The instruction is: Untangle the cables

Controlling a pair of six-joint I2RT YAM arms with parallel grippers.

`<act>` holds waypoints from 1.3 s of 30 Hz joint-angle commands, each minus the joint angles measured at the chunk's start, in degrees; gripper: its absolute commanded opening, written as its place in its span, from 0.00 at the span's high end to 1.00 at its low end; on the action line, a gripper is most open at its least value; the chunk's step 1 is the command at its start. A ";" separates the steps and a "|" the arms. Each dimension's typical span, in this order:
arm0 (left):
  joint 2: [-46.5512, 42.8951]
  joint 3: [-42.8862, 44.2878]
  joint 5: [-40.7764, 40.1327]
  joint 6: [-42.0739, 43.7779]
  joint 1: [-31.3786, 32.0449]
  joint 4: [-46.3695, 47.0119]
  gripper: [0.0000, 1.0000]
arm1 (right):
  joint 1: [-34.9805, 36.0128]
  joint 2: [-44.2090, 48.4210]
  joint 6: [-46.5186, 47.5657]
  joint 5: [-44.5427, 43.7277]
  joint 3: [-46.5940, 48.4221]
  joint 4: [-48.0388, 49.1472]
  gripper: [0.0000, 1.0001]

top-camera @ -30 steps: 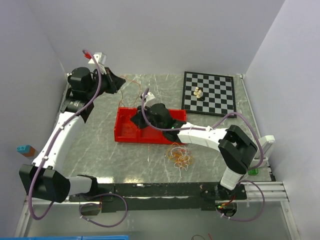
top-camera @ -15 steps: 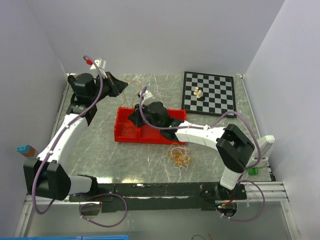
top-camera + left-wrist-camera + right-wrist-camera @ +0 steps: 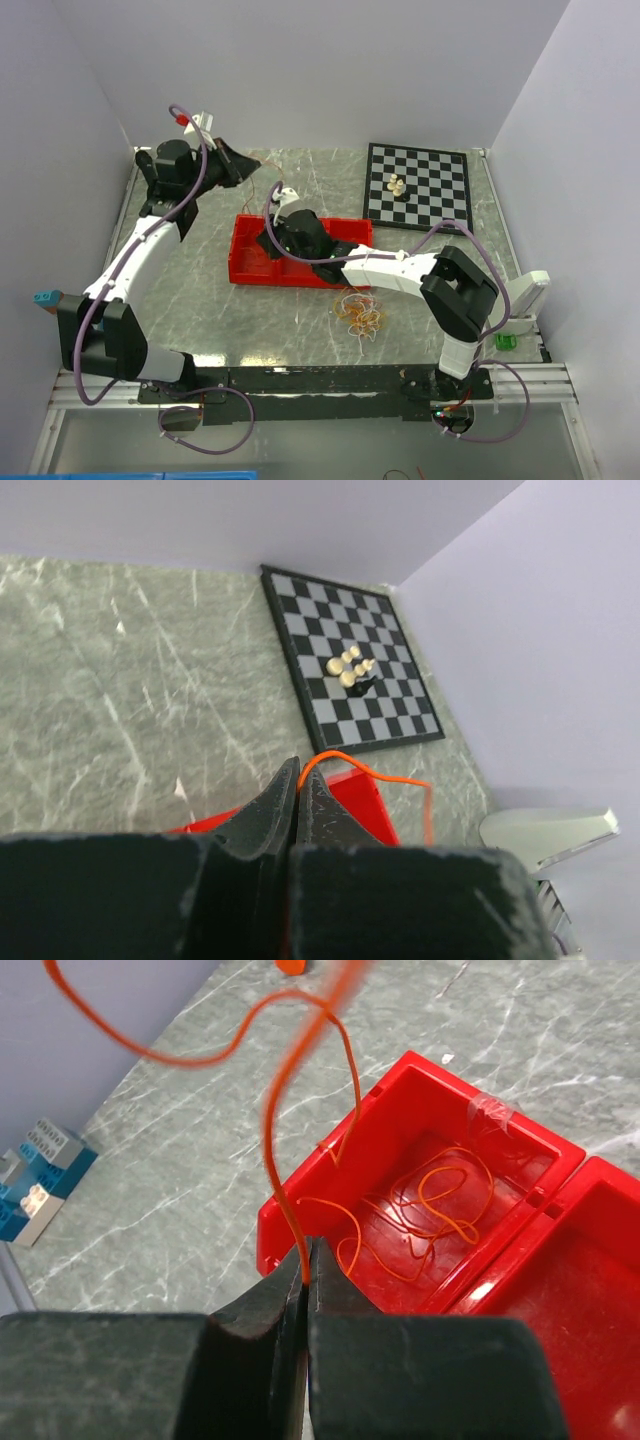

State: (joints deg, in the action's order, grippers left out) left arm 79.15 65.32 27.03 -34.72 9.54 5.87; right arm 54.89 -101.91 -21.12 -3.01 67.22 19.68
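Marble table [image 3: 200, 300] below, left jaws and right jaws each pinch orange cable [image 3: 271, 1135].

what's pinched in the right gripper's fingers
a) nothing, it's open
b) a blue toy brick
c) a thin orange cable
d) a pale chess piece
c: in the right wrist view the thin orange cable rises straight out from between the closed fingers of the right gripper, above the red plastic tray.
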 commanded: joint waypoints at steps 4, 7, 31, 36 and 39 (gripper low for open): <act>0.82 6.22 1.63 -2.28 1.36 2.13 0.99 | 0.65 -0.05 2.49 -2.18 1.51 2.55 0.80; 0.47 6.75 1.63 -2.46 1.88 1.60 0.99 | 0.65 -0.31 2.84 -3.23 2.21 2.55 0.72; -1.37 1.13 4.70 -9.84 0.57 0.46 0.99 | 1.00 -5.93 5.57 -11.50 7.83 3.61 0.52; -1.55 -3.09 5.84 -12.47 -1.63 0.90 0.99 | 1.18 -7.25 5.57 -11.50 9.77 4.14 0.55; -1.98 -4.93 6.20 -12.57 -2.42 1.16 0.99 | 1.18 -7.95 5.31 -10.62 10.91 2.91 0.61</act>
State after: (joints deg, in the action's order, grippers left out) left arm 79.22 62.02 31.33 -45.12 8.25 5.34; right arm 55.53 -109.03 -16.34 -13.89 74.65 21.43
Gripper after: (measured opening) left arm 0.025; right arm 0.427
